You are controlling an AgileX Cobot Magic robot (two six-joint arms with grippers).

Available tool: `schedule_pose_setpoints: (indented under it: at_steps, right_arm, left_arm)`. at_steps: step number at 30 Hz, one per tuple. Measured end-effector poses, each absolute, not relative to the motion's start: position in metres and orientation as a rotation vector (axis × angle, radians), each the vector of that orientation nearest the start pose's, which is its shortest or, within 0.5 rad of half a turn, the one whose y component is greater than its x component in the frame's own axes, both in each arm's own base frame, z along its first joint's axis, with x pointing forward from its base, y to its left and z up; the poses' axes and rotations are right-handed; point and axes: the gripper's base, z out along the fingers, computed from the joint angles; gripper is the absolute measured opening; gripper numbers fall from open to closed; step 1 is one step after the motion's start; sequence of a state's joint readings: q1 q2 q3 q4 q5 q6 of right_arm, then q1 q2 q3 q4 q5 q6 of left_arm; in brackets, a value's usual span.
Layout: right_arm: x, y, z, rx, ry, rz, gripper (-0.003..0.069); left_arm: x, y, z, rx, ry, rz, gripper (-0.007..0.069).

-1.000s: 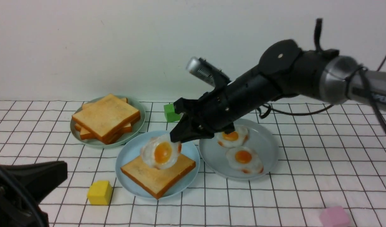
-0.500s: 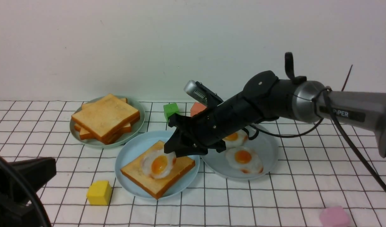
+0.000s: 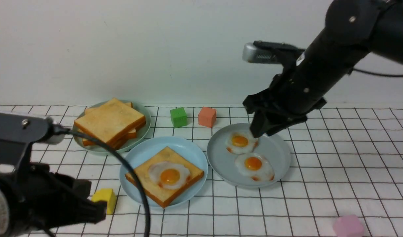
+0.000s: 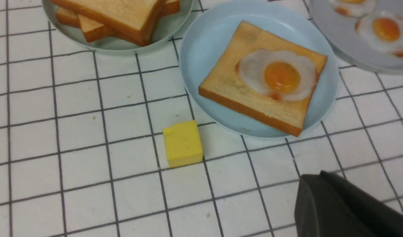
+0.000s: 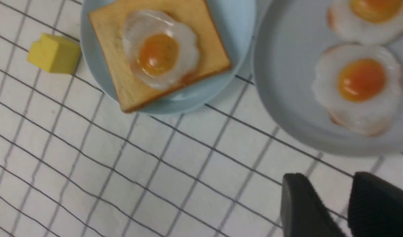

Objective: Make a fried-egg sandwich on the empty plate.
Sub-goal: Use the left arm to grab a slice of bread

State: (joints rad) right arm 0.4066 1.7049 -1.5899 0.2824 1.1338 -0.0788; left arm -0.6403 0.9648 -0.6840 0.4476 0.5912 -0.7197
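Observation:
The sky-blue plate (image 3: 135,157) holds one toast slice (image 3: 191,171) with a fried egg (image 3: 169,175) lying flat on top; there is no second slice on it. The egg also shows in the right wrist view (image 5: 158,52) and the left wrist view (image 4: 280,76). My right gripper (image 3: 262,133) is open and empty, raised above the far edge of the grey plate (image 3: 278,158); its two fingers stand apart in the right wrist view (image 5: 330,180). My left gripper (image 3: 95,206) is shut and empty, raised well above the table at the near left.
A pile of plain toast (image 3: 110,121) sits on the pale grey-green plate (image 3: 146,131) at back left. The grey plate holds two more fried eggs (image 3: 240,141) (image 3: 254,164). A green block (image 3: 178,117), an orange block (image 3: 207,116) and a pink block (image 3: 348,226) lie on the checked cloth.
My right gripper lowered the egg onto the toast, let it go, then rose and moved right over the grey plate. My left arm has come forward into view.

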Motion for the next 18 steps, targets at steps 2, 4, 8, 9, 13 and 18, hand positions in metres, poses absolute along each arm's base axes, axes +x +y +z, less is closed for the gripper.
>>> schedule_pose_setpoints:
  at_steps: [2,4,8,9,13,18]
  right_arm:
    - [0.302,0.158,0.353,-0.584,2.645,0.423,0.0136]
    - [0.278,0.15,0.37,-0.592,2.594,0.409,0.0085]
    - [0.23,0.135,0.387,-0.6,2.507,0.426,0.0025]
    - [0.214,0.128,0.392,-0.594,2.46,0.441,0.0019]
    - [0.184,0.115,0.393,-0.568,2.375,0.48,0.0017]
    - [0.157,0.101,0.389,-0.545,2.309,0.501,0.0017]
  left_arm:
    - [0.182,-0.093,0.296,0.179,2.298,-0.193,-0.0013]
    - [0.203,-0.091,0.297,0.15,2.333,-0.16,-0.0013]
    - [0.249,-0.08,0.296,0.143,2.411,-0.148,-0.0013]
    - [0.265,-0.078,0.291,0.142,2.448,-0.174,-0.0013]
    - [0.307,-0.066,0.281,0.192,2.473,-0.187,-0.0013]
    - [0.362,-0.059,0.249,0.371,2.5,-0.092,-0.0008]
